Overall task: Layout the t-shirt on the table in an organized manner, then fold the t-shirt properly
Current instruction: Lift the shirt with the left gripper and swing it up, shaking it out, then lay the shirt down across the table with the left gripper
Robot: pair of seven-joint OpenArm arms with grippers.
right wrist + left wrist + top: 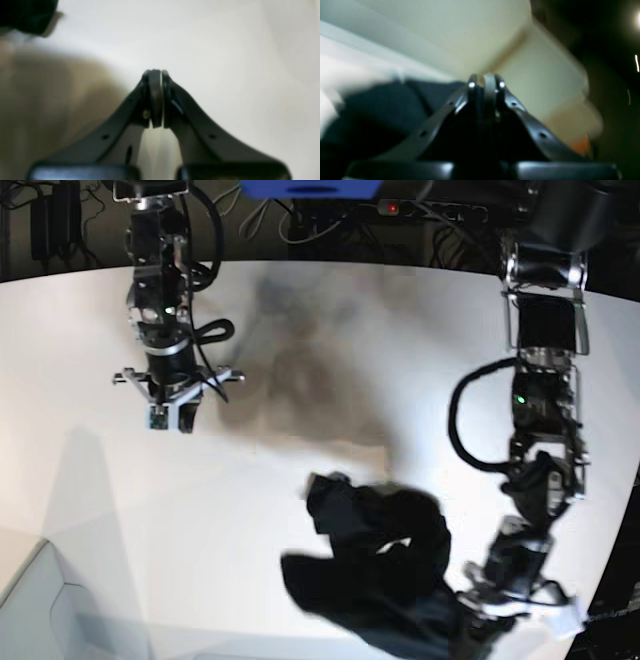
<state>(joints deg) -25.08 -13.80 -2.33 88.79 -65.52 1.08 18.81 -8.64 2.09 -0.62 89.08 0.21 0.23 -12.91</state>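
One t-shirt (pixel 375 565), black and crumpled, hangs from the left tool above the one white table (pixel 330 330). Two tools work here. The left tool (pixel 486 83) is raised high above the table, jaws clenched; cloth is pinched between them. The right tool (pixel 155 75) hovers well apart from the shirt over bare table, clenched on nothing. Beyond the table's far curved edge, dark cables (pixel 300 220) hang in shadow.
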